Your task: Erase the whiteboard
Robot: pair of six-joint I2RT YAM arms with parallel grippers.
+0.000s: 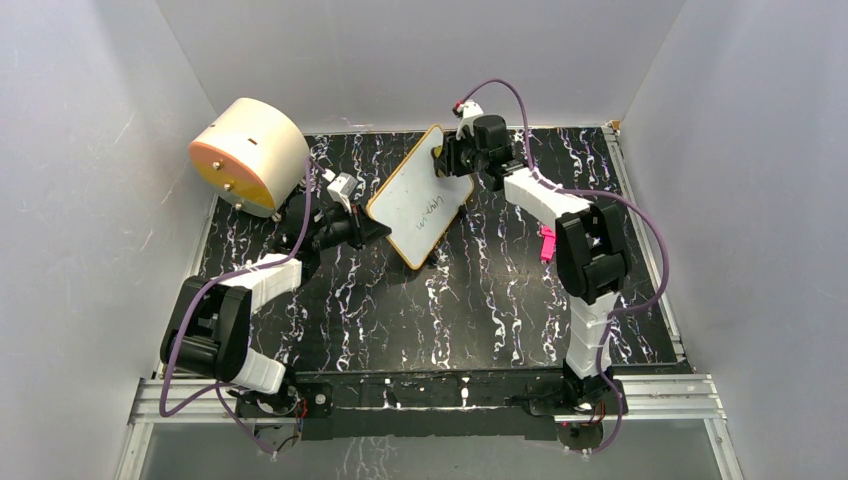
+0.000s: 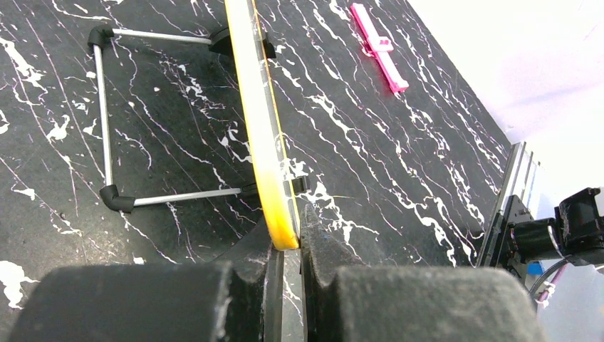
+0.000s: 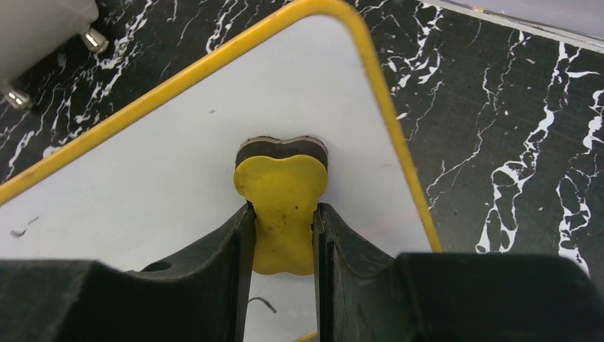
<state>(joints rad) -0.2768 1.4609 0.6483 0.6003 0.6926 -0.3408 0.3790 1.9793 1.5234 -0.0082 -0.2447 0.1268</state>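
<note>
The whiteboard has a yellow-orange frame and stands tilted on the black marble table, with dark handwriting on its face. My left gripper is shut on its near left edge; the left wrist view shows the frame edge-on, pinched between my fingertips. My right gripper is shut on a yellow eraser and presses its dark pad against the board's white face near the upper corner. Small ink marks show below the eraser.
A cream cylinder lies on its side at the back left, close to the left arm. A wire stand sticks out behind the board. A pink clip lies on the table beside the right arm. Grey walls enclose the table.
</note>
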